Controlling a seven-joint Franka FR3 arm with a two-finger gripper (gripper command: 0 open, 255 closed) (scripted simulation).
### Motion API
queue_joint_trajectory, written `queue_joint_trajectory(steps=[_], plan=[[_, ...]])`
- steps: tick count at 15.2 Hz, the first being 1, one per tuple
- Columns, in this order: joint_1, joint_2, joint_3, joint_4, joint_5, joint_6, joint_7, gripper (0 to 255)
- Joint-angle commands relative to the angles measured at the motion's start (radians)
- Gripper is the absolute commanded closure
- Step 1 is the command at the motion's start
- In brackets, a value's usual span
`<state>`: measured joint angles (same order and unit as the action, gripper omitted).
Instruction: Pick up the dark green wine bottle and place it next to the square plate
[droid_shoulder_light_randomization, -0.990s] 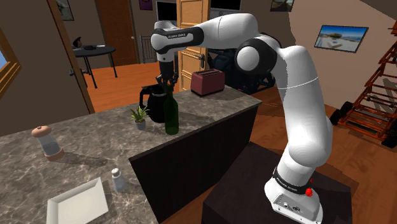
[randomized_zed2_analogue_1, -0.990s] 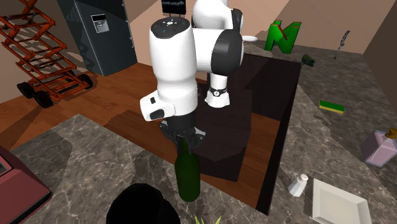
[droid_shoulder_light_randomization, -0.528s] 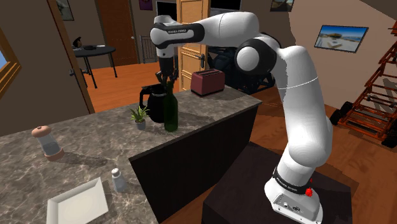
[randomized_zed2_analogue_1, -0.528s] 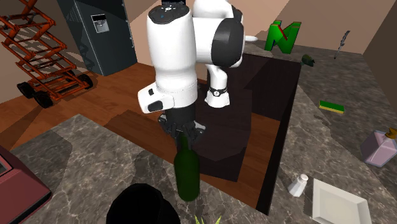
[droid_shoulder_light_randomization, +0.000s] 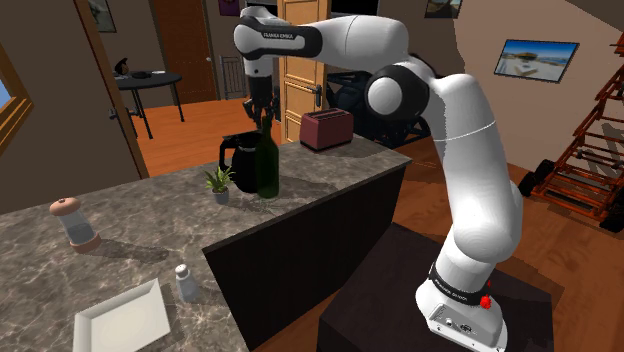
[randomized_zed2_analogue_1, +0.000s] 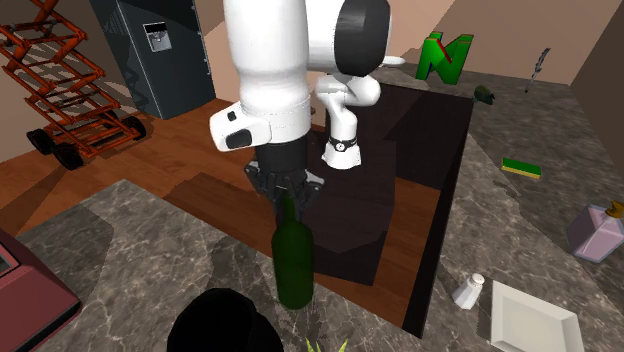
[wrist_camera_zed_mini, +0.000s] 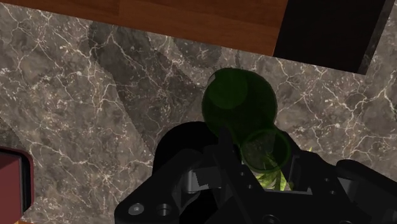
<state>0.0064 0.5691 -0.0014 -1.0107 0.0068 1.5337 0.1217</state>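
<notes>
The gripper (droid_shoulder_light_randomization: 262, 120) is seen closed on the neck of the dark green wine bottle (droid_shoulder_light_randomization: 266, 166), with its fingers clamped on both sides of the neck just under the mouth. Compared with one second ago, the gripper (randomized_zed2_analogue_1: 285, 192) and the arm's wrist are placed higher in both exterior views. The bottle (randomized_zed2_analogue_1: 294, 264) has been carried up with them, so that its base now appears to be raised a little from the marble table (droid_shoulder_light_randomization: 140, 240). It has also been shifted slightly toward the black jug (droid_shoulder_light_randomization: 237, 160), which stands just behind it in the shoulder view. The bottle is held upright: its long axis is vertical, the neck is pointed up into the gripper and the base is turned down to the table. In the wrist view its round shoulder (wrist_camera_zed_mini: 238, 102) is seen from above, with the mouth between the fingers. A small potted plant (droid_shoulder_light_randomization: 218, 183) stands near it. The square plate (droid_shoulder_light_randomization: 120, 318) lies well apart, at the table's other end.
</notes>
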Motion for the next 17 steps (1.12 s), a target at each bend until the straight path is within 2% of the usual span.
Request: queue_joint_trajectory(steps=[1,4,9,17], plan=[[-0.001,0.013,0.0,0.05,0.0,-0.037,0.0,255],[-0.001,0.041,0.0,0.135,0.0,-0.094,0.0,255],[0.071,-0.117,0.021,-0.118,-0.005,0.002,0.09,255],[0.18,-0.254,0.071,-0.324,-0.011,0.073,0.248,255]])
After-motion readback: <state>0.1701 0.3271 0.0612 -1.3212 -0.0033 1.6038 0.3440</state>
